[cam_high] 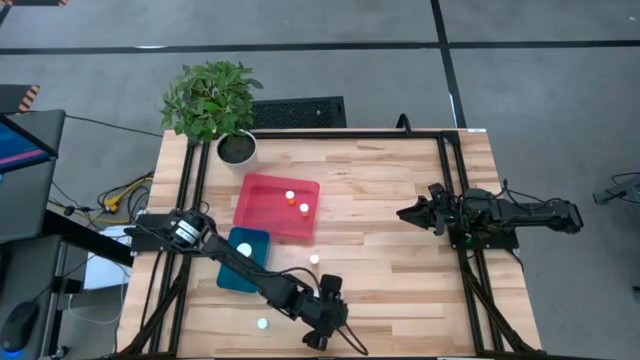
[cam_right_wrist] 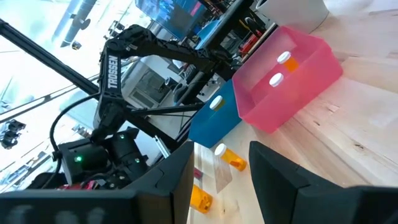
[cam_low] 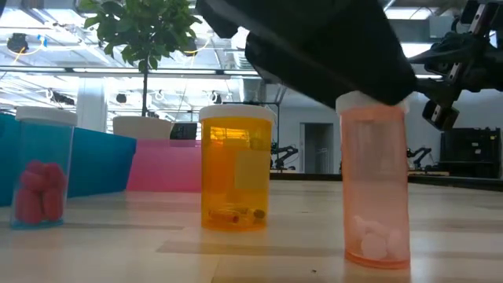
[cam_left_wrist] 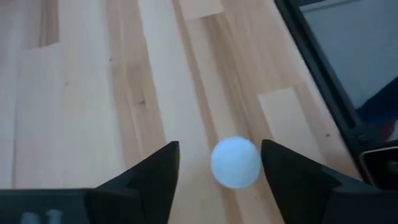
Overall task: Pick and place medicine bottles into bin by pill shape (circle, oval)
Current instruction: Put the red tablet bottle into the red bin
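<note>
Wooden table [cam_high: 380, 200] bearing two bins: a pink bin [cam_high: 262, 212] holding two bottles, and, touching its near-left corner, a teal bin [cam_high: 232, 277] holding one. The left arm reaches over the teal bin to the table's front edge. The left gripper [cam_left_wrist: 219, 163] hangs with its fingers spread on either side of a white cap [cam_left_wrist: 235, 162], directly above the pale pink bottle [cam_low: 376, 189]; round white pills lie at that bottle's base. An orange bottle [cam_low: 235, 167] and a blue bottle [cam_low: 43, 169] stand apart on the table. The right gripper [cam_high: 412, 212] waits at the right side, fingers parted and empty.

Step in hand, as judged: the approach to a grasp. The next move calls for descending around the cap, closing, and lifting toward the bin for circular pills; which bin that is cannot be told.
</note>
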`<state>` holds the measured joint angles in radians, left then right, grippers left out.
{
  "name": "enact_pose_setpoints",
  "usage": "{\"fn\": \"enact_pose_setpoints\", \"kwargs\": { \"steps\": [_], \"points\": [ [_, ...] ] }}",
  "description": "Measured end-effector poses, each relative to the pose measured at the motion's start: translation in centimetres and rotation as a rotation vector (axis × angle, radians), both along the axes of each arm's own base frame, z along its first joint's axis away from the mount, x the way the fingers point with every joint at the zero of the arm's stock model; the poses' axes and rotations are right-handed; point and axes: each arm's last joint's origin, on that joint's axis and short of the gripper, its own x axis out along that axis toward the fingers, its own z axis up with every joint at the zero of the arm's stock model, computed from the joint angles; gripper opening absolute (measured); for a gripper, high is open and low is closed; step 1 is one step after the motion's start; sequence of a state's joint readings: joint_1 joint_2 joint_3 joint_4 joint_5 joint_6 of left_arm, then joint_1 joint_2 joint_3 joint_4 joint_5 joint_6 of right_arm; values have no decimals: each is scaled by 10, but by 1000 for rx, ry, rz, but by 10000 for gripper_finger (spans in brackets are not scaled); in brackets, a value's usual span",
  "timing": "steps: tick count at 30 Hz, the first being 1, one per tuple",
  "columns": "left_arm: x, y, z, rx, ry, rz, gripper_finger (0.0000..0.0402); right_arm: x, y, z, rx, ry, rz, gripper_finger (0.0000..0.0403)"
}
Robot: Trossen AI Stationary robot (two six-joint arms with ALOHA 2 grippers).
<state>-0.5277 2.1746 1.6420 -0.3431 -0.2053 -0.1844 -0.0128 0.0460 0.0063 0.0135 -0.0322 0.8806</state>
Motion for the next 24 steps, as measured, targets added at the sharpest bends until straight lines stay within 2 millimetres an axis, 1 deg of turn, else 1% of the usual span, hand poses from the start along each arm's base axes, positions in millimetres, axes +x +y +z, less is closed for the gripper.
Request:
{"fn": "enact_pose_setpoints", "kwargs": {
  "steps": [12, 16, 20, 22, 24],
  "points": [
    [1, 2, -2, -33, 32, -47, 122, 0, 0, 0, -24, 0, 1, 164],
    [2, 1, 0, -41, 25, -40, 100, 0, 0, 0, -25, 0, 2, 164],
    [8, 0, 16, -42, -11, -26, 102, 0, 0, 0, -25, -1, 3, 166],
    [9, 2, 31, -24, -14, -5, 108, 0, 0, 0, -25, -1, 3, 165],
    [9, 9, 54, -4, -23, 27, 111, 0, 0, 0, -25, -1, 3, 164]
  ]
}}
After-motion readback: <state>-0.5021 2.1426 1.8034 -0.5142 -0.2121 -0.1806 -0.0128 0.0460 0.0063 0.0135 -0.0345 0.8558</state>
